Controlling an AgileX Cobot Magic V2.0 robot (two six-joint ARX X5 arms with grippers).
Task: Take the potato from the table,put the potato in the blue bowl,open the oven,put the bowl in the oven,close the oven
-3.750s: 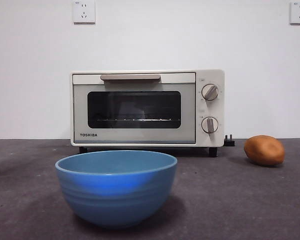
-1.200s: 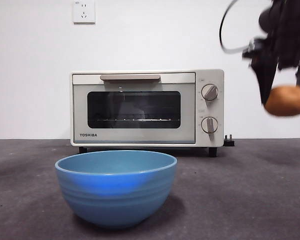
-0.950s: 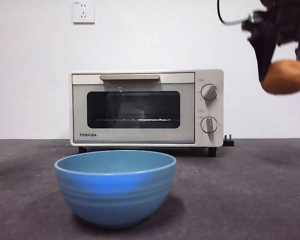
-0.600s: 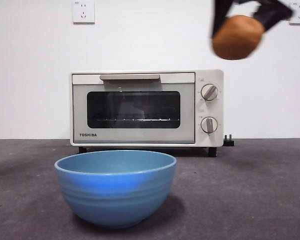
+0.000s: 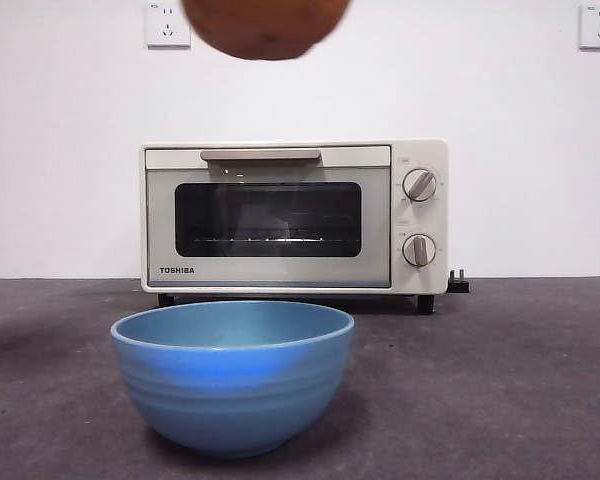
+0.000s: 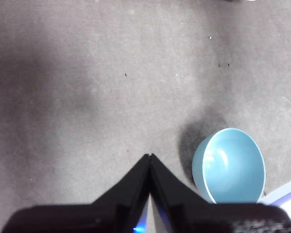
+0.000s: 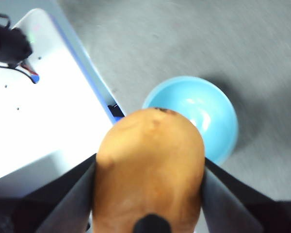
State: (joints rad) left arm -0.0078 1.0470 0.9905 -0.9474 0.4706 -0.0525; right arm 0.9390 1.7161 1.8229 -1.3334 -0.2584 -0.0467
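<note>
The potato (image 5: 265, 25), which lay on the table (image 5: 500, 400) right of the oven (image 5: 295, 215) 3.1 s ago, now hangs high above the blue bowl (image 5: 232, 375), clamped between the right gripper's (image 7: 150, 194) 2 jaws. Lowering and release seem next. The left gripper (image 6: 149, 158) waits, jaws pressed together. Smooth matte skin, faintly ridged bowl, mottled grey tabletop, oven door closed.
</note>
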